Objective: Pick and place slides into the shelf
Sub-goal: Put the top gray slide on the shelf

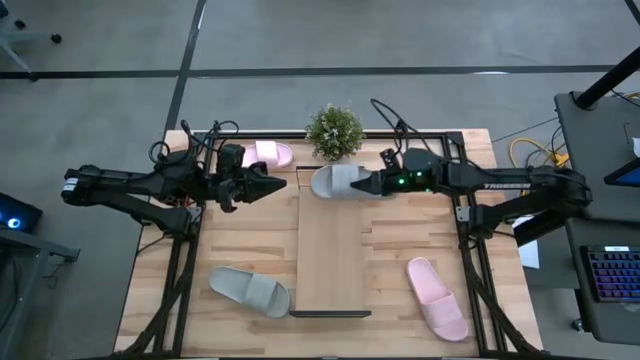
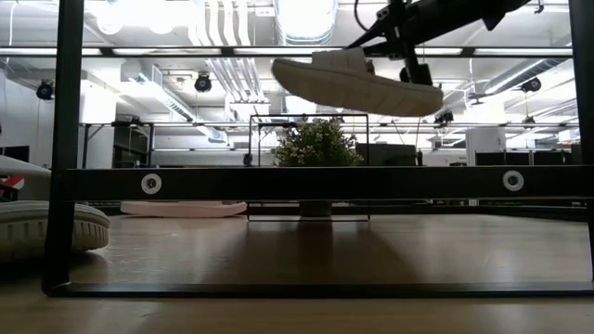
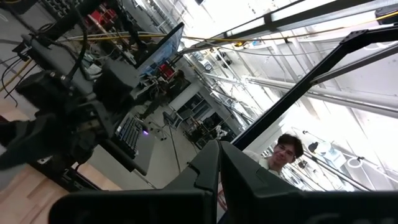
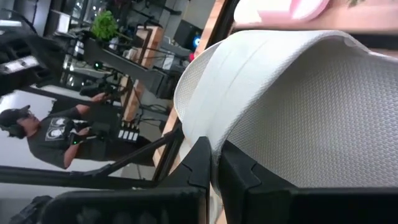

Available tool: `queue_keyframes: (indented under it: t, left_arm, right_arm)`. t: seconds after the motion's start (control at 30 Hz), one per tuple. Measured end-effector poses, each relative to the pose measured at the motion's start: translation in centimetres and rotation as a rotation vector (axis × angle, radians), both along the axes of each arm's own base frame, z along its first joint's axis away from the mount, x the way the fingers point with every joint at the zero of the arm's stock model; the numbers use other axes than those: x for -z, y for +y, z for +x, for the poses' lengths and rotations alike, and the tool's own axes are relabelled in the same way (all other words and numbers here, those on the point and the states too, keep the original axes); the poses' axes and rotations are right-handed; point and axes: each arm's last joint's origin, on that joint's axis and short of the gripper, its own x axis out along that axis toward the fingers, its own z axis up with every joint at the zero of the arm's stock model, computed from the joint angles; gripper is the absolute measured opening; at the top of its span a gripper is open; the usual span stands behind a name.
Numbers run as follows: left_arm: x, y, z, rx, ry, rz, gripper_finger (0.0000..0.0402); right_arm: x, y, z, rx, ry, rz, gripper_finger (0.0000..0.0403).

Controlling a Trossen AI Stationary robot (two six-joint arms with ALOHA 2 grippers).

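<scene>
My right gripper [image 1: 375,183] is shut on a grey slide [image 1: 335,181] and holds it in the air over the far end of the shelf [image 1: 333,250], a long light-wood board with black wire ends. In the low view this slide [image 2: 357,82] hangs high above the board. A second grey slide [image 1: 248,291] lies sole-down on the table's near left, and a pink slide [image 1: 437,297] on its near right. Another pink slide [image 1: 272,153] lies at the far edge. My left gripper [image 1: 272,185] is shut and empty beside it. My right gripper pinches the grey slide's wide strap at its edge [image 4: 205,134] between its two fingers [image 4: 239,171]. It comes at the strap about level, from the table's right. The slide is lifted clear, sole down, tilted a little in the low view.
A small potted plant [image 1: 334,130] stands at the table's far edge, just behind the shelf's far end. Black rails [image 1: 180,260] run along the table's left and right sides. A person [image 3: 286,152] stands off to the table's left.
</scene>
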Motion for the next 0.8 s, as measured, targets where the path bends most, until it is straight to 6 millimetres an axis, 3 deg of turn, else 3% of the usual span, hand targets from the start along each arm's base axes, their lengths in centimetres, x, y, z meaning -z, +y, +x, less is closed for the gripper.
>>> queue_keyframes:
  t: [0.23, 0.8]
  left_arm:
    - [-0.2, 0.0, -0.1, 0.000, -0.009, -0.001, 0.0000]
    - [-0.7, 0.0, -0.2, 0.001, -0.047, -0.005, 0.0000]
  right_arm:
    - [1.7, 0.6, 2.1, -0.033, 0.019, 0.010, 0.0009]
    - [4.0, 0.4, 4.2, -0.042, 0.041, -0.008, 0.0009]
